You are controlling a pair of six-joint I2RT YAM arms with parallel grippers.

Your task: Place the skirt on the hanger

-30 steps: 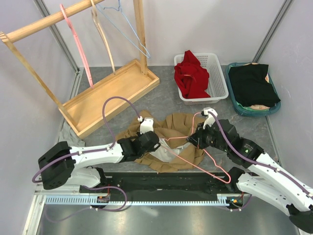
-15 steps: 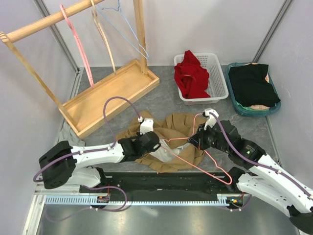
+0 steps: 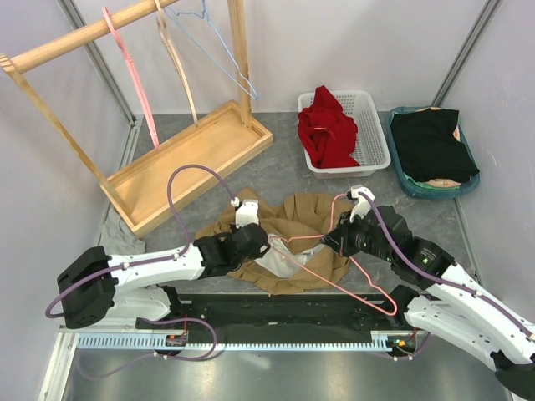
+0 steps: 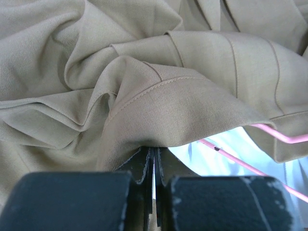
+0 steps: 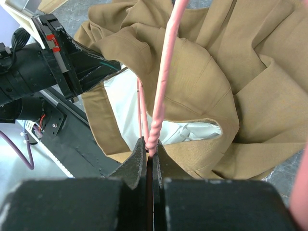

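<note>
I found the tan skirt (image 3: pixel 311 213) crumpled on the table (image 3: pixel 284 167) between both arms. The left gripper (image 4: pixel 153 161) was pinched shut on its folded edge (pale lining (image 5: pixel 122 96) showing beneath). The right gripper (image 5: pixel 150 149) clamped the pink hanger (image 5: pixel 165 72), whose wire crossed that lining.
</note>
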